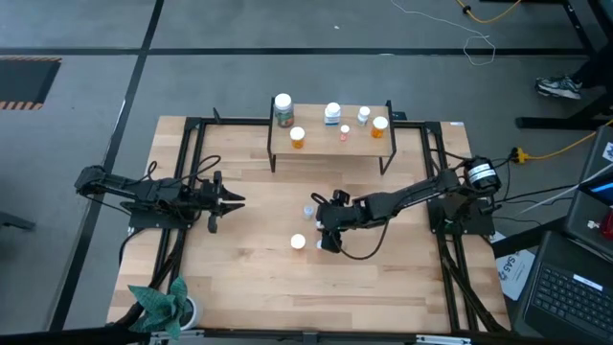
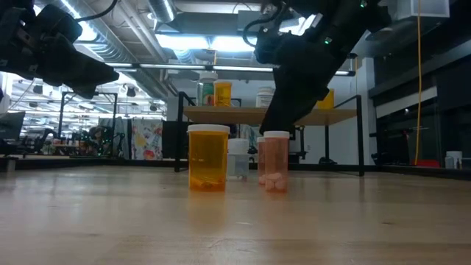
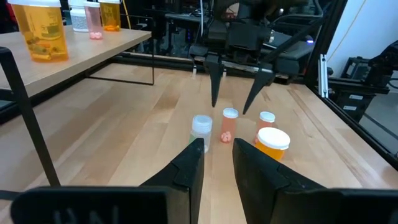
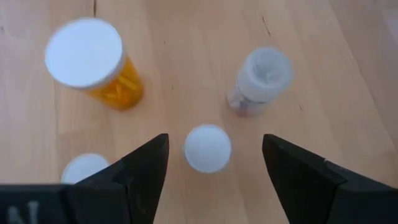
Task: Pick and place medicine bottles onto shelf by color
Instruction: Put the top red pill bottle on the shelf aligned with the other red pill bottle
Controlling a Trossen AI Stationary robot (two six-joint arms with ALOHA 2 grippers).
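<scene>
right claw (image 4: 211, 171): partly open, hanging right above a small pink bottle (image 4: 207, 148) mid-desk
loose bottles: orange one (image 4: 93, 62) and clear one (image 4: 261, 78) close by
shelf (image 1: 330, 141): far side, six bottles on it
left claw (image 1: 230, 200): mostly shut, parked left

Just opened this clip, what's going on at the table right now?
A two-arm robot is sorting medicine bottles onto a small shelf at the far side of the table. Six bottles stand on the shelf already; four are left on the tabletop. The right gripper is open and poised directly above a small pinkish bottle, with its fingers on either side, not yet gripping. A larger orange bottle and a clear bottle stand nearby. The left gripper waits over the table's left side, holding nothing.
</scene>
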